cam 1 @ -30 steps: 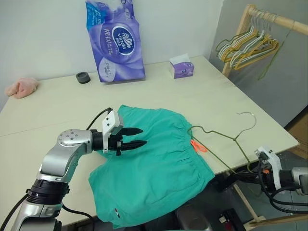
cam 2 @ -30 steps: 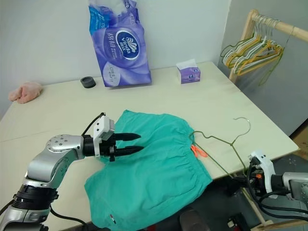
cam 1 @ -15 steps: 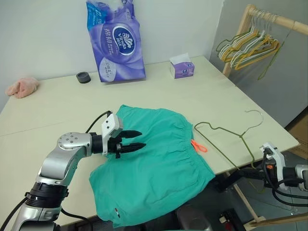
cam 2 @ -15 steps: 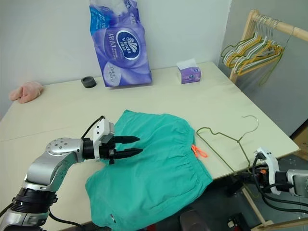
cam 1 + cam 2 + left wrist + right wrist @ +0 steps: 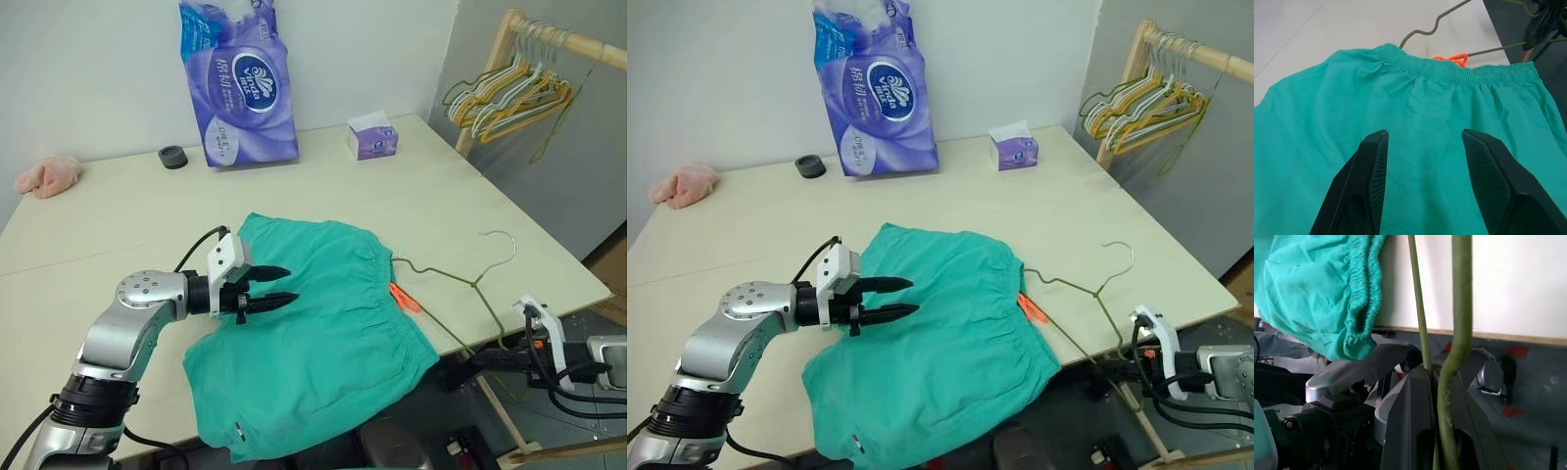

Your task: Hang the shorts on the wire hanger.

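The thin wire hanger point(image 5: 460, 289) is pinched by the right gripper point(image 5: 1436, 431), while the left gripper point(image 5: 274, 287) is held spread over the soft gathered shorts point(image 5: 323, 343).

The shorts point(image 5: 313, 338) are teal-green, spread flat on the table's near edge, the gathered waistband toward the right and an orange drawstring point(image 5: 404, 297) poking out beside it. The hanger point(image 5: 460, 282), thin olive-green wire, lies just beside the waistband, its hook point(image 5: 500, 245) curling away from the shorts.
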